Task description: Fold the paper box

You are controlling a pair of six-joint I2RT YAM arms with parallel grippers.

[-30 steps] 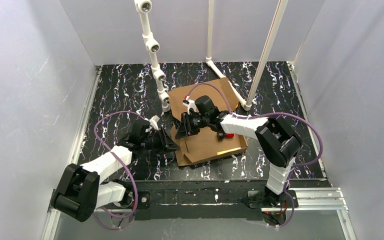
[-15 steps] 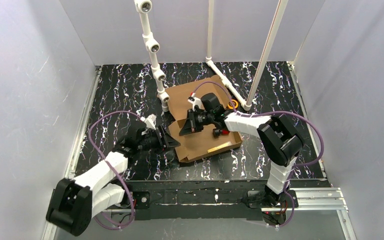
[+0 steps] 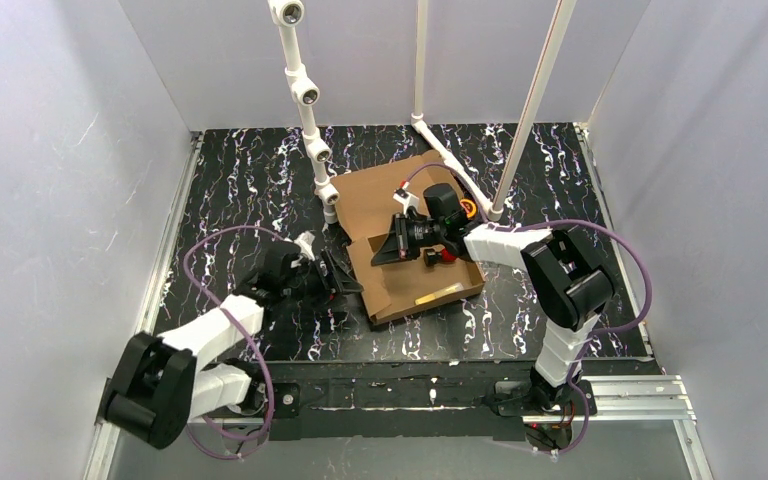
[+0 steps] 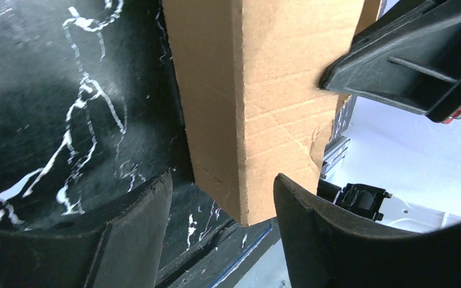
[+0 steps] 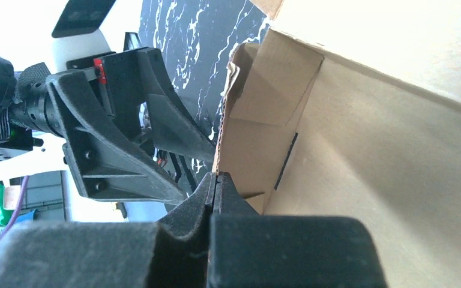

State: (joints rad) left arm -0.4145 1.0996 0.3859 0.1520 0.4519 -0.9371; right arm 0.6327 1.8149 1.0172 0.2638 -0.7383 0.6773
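The paper box point(image 3: 422, 277) is a shallow brown cardboard tray with its walls partly raised, lying mid-table with a flat flap behind it. My right gripper point(image 3: 382, 252) reaches in from the right and is shut on the top edge of the box's left wall point(image 5: 223, 141); its tips point(image 5: 216, 177) pinch the cardboard. My left gripper point(image 3: 348, 280) is open just outside that same wall. In the left wrist view its fingers point(image 4: 138, 228) straddle a lower corner of the box point(image 4: 276, 90) without touching it, and the right gripper point(image 4: 408, 66) shows beyond.
A white pipe frame point(image 3: 312, 130) with upright posts stands behind the box. An orange ring point(image 3: 468, 208) lies by the right post's foot. A yellow strip point(image 3: 438, 294) lies inside the box. White walls enclose the black marbled table point(image 3: 240, 190).
My right gripper shut on the box's left wall, which now stands raised. My left gripper opened and came off the box.
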